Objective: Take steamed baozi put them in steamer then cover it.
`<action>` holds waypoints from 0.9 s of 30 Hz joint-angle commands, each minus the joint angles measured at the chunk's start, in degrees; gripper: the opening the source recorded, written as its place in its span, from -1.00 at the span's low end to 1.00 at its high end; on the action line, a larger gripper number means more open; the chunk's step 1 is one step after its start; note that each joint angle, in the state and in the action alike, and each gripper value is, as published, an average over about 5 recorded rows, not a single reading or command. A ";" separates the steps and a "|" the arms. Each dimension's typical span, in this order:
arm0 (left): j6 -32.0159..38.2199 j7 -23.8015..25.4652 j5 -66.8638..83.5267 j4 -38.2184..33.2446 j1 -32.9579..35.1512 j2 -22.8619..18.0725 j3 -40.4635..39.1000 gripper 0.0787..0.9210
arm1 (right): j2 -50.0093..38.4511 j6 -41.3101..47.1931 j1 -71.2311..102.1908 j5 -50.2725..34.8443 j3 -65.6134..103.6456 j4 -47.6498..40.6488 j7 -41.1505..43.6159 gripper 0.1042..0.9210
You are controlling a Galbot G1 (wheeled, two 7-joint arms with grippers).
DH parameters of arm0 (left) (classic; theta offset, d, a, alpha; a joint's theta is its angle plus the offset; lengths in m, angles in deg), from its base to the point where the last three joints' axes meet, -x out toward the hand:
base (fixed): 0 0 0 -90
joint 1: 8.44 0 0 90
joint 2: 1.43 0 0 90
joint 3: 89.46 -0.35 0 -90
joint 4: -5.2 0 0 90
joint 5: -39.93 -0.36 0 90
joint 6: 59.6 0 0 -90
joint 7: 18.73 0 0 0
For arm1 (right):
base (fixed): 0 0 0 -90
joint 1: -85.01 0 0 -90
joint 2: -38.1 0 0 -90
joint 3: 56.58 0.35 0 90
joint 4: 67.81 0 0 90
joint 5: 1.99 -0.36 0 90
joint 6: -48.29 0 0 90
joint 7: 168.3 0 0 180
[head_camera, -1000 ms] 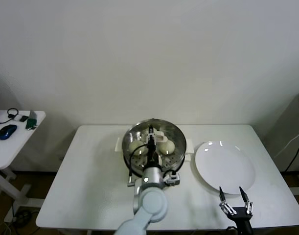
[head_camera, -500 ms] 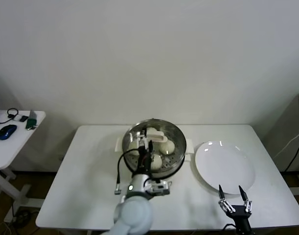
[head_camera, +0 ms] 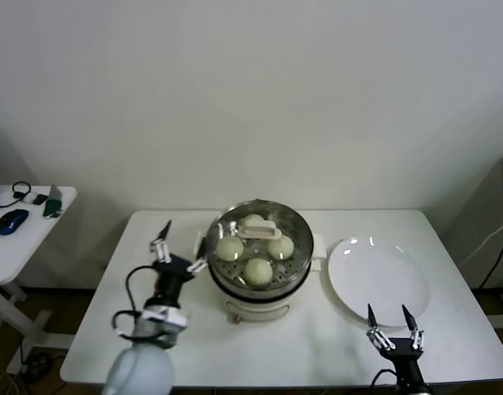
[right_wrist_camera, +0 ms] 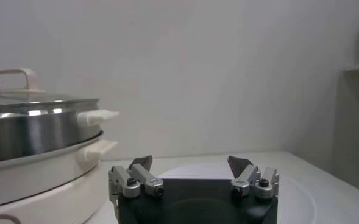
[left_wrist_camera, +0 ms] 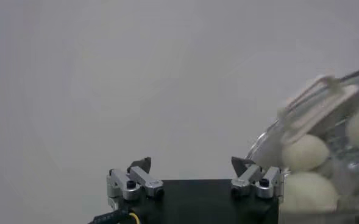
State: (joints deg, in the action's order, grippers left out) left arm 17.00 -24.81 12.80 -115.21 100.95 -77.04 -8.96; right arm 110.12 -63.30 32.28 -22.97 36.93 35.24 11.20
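The steamer point(head_camera: 235, 281) stands mid-table on its white pot base point(head_camera: 259, 310). The cover point(head_camera: 294, 230) lies on it, its white handle point(head_camera: 259, 231) at the centre. Through the glass I see several baozi point(head_camera: 258, 271), one partly behind the handle. My left gripper point(head_camera: 179, 252) is open and empty, just left of the steamer. In the left wrist view my left gripper point(left_wrist_camera: 192, 164) is open beside the cover's handle point(left_wrist_camera: 319, 100) and baozi point(left_wrist_camera: 304, 152). My right gripper point(head_camera: 391, 324) is open and empty near the front right edge; it also shows in the right wrist view point(right_wrist_camera: 191, 161), with the steamer point(right_wrist_camera: 33, 131) off to one side.
A flat white plate point(head_camera: 376, 280) lies right of the steamer, just beyond my right gripper; it also shows in the right wrist view point(right_wrist_camera: 301, 198). A small side table point(head_camera: 20, 239) with a mouse and headphones stands at the far left. A wall runs behind the table.
My left gripper has left the cover's handle and moved back and to the left of the steamer. The cover stays on the steamer. The right arm has barely moved.
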 commanded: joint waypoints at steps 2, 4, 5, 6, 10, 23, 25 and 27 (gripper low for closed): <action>26.19 3.50 36.09 10.19 14.51 2.34 19.15 0.77 | 0.11 1.15 -0.65 2.71 0.99 -1.25 -0.43 0.76; 29.00 5.19 37.11 13.38 14.67 1.97 17.91 0.77 | 0.05 1.15 -0.82 2.67 1.08 -1.62 -0.47 0.76; 30.47 6.13 37.26 15.16 14.56 1.65 17.28 0.77 | 0.02 1.18 -0.88 2.58 1.12 -1.74 -0.49 0.76; 31.64 6.85 37.35 16.63 14.33 1.28 16.72 0.77 | -0.02 1.21 -0.91 2.49 1.15 -1.81 -0.47 0.76; 34.01 8.89 37.40 20.14 13.32 -0.27 15.21 0.77 | -0.25 1.54 -0.89 1.55 1.17 -1.78 -0.34 0.76; 33.42 10.63 36.67 20.72 12.24 -2.17 14.28 0.77 | -0.61 1.55 -1.09 1.12 1.05 -1.82 -0.12 0.76; 33.32 10.68 36.66 20.48 12.24 -2.31 14.29 0.77 | -0.60 1.54 -1.14 1.13 0.97 -1.81 -0.09 0.76; 33.23 10.74 36.59 20.33 12.26 -2.44 14.28 0.77 | -0.56 1.55 -1.20 1.17 0.86 -1.85 -0.06 0.76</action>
State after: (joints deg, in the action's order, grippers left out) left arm 46.94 -15.59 46.55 -97.45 112.24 -78.88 4.50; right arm 109.56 -61.84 31.23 -21.81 37.83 33.57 11.03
